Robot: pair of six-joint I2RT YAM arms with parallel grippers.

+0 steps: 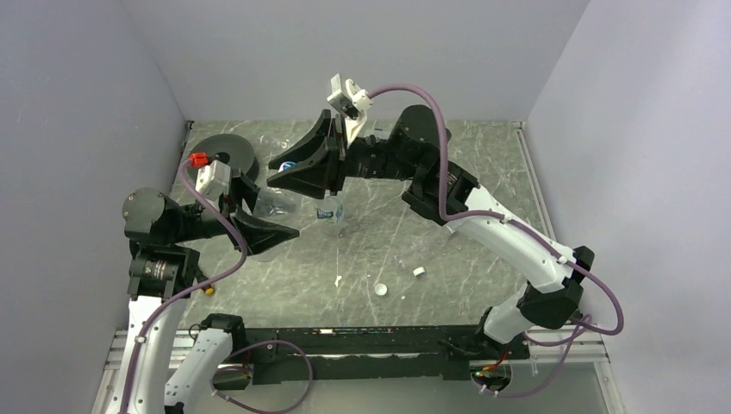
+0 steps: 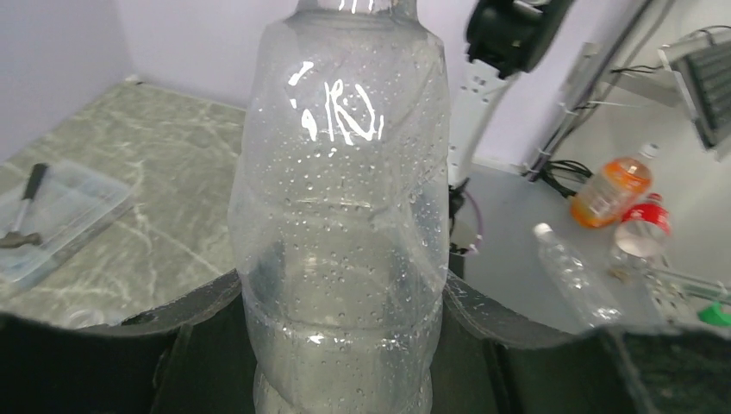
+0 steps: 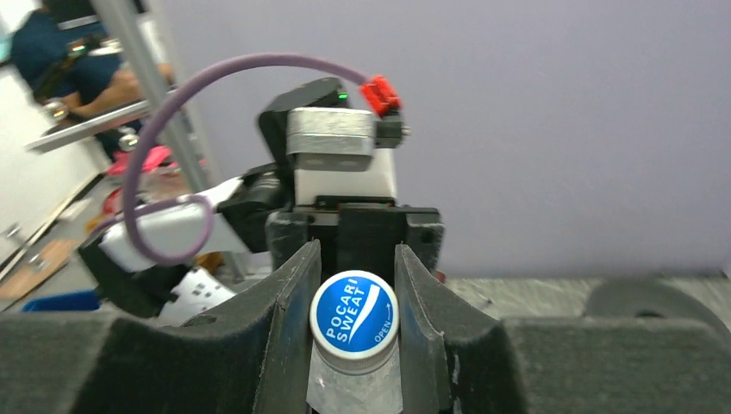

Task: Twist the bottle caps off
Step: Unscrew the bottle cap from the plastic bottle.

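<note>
1. My left gripper [image 2: 345,345] is clamped on the lower body of the clear bottle [image 2: 345,172], one finger on each side. It holds the bottle in the air over the far-left part of the surface [image 1: 284,293], not touching it.
2. My right gripper [image 3: 354,289] is closed on that bottle's blue cap [image 3: 353,316]. Both fingers press the cap's sides, and its printed top faces my wrist camera.
3. I judge the step in hand to be unscrewing this cap. Both grips are made, and the cap looks fully seated on the neck, with no gap that I can make out.
4. The next move calls for turning my right wrist about the bottle's long axis in the loosening direction while my left gripper keeps the body from turning with it.
5. The bottle wall is thin and beaded with droplets. Too hard a squeeze would likely crumple it, and too light a hold would let it spin along with the cap.
6. One wrist turn probably won't free the cap, so I expect to let go, wind back and take hold again.
7. On the surface, a loose cap [image 1: 380,291] and a second loose cap [image 1: 419,272] lie toward the near edge, right of the middle.
8. A short labelled bottle [image 1: 332,211] stands near the middle, just beside the held one. I cannot tell whether it has a cap.
</note>
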